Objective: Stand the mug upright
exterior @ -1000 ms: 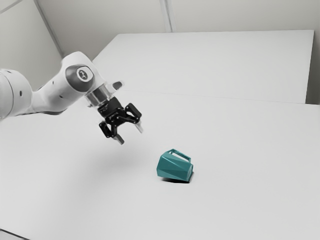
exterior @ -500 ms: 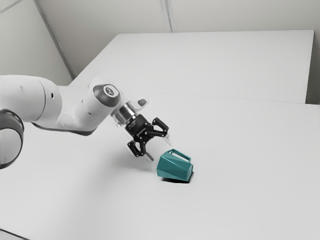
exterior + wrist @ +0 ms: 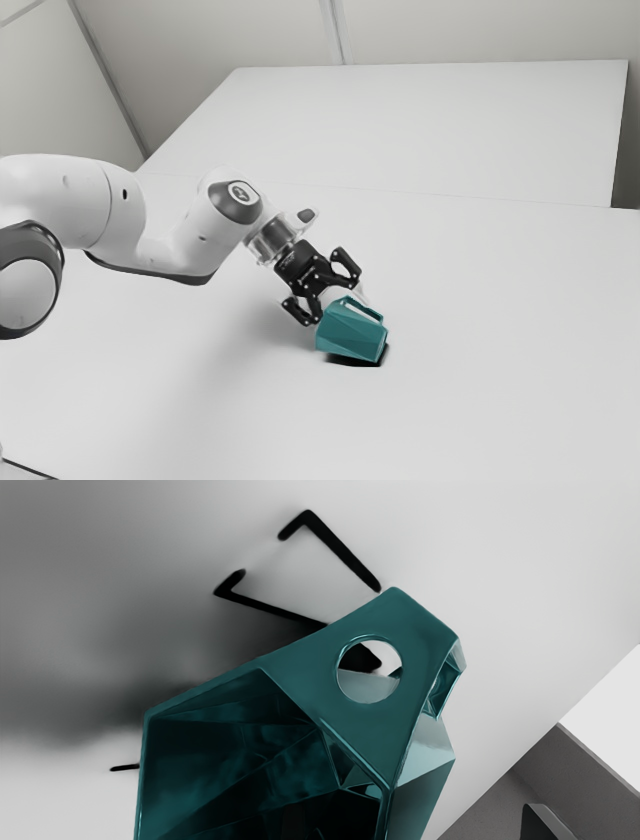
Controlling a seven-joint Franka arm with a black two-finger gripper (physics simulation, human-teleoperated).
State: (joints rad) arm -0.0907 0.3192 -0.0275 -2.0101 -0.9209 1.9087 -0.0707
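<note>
Mug (image 3: pixel 350 336), glossy teal, sharply faceted, on its side by the open gripper (image 3: pixel 341 306).

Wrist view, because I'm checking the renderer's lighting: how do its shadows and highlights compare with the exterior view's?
Wrist view: broad soft shadow and crisp black streaks on the smooth white table, thin glints along edges of the teal faceted mug, its inside dark; exterior view: tight black shadow under the mug, fainter, softer shading nearby on the table.
</note>
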